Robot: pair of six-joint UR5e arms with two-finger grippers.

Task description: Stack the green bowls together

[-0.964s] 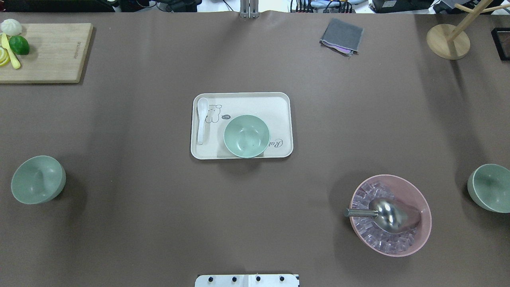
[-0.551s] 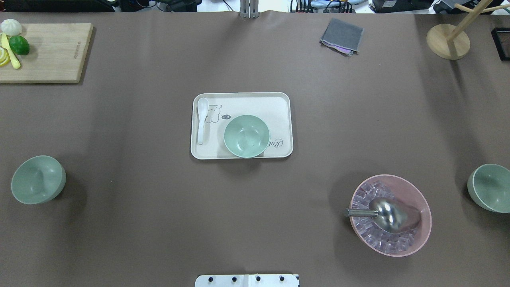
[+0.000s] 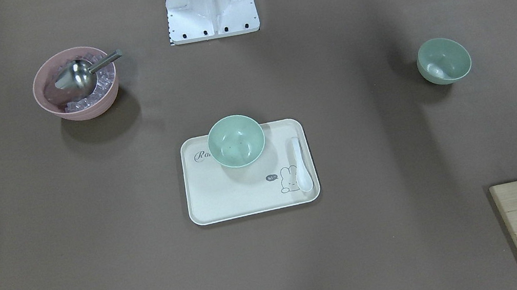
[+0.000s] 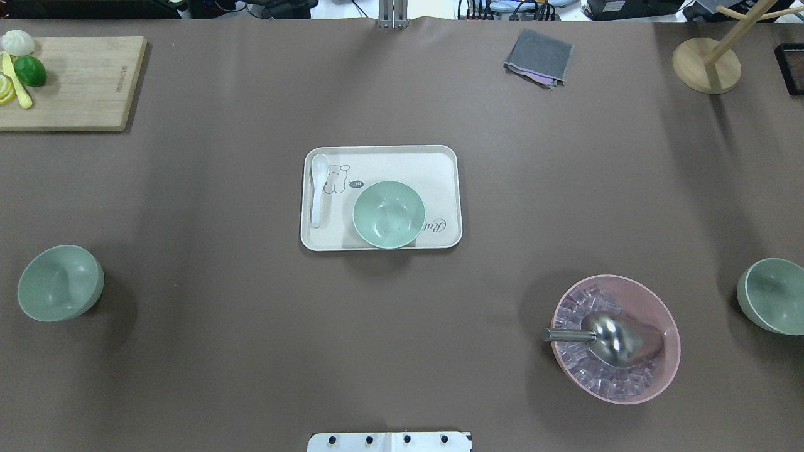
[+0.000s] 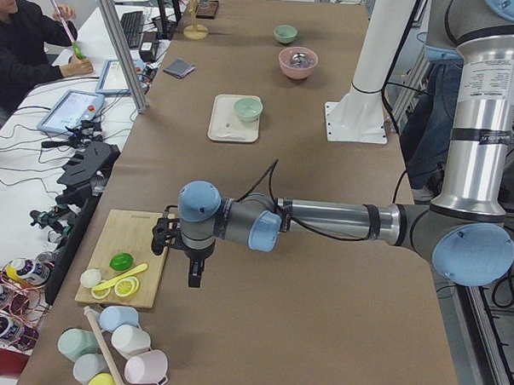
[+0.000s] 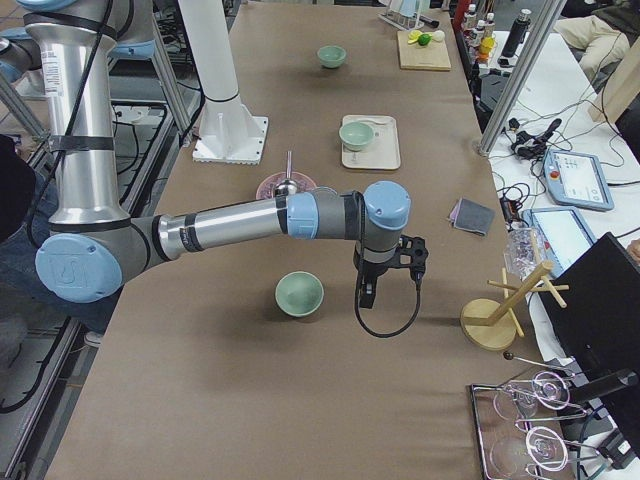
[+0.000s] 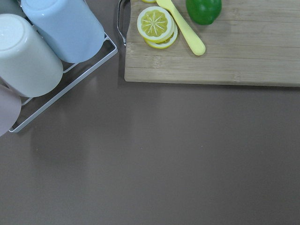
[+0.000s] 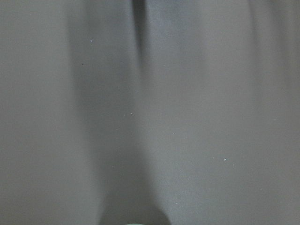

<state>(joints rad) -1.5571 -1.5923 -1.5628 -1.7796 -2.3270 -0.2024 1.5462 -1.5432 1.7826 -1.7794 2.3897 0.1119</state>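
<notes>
Three pale green bowls stand apart, none inside another. One (image 4: 389, 214) sits on the cream tray (image 4: 440, 164) at the table's middle. One (image 4: 59, 283) stands near the left edge and one (image 4: 771, 295) near the right edge. My left gripper (image 5: 193, 277) shows only in the exterior left view, hanging over bare table beside the cutting board. My right gripper (image 6: 366, 296) shows only in the exterior right view, just beside the near bowl (image 6: 299, 294). I cannot tell whether either gripper is open or shut.
A pink bowl (image 4: 653, 376) of ice cubes with a metal scoop (image 4: 612, 338) stands front right. A white spoon (image 4: 318, 188) lies on the tray. A cutting board (image 4: 75, 81) with fruit is back left, a grey cloth (image 4: 539, 56) and wooden stand (image 4: 706, 63) back right. Cups (image 7: 42, 42) lie on a rack.
</notes>
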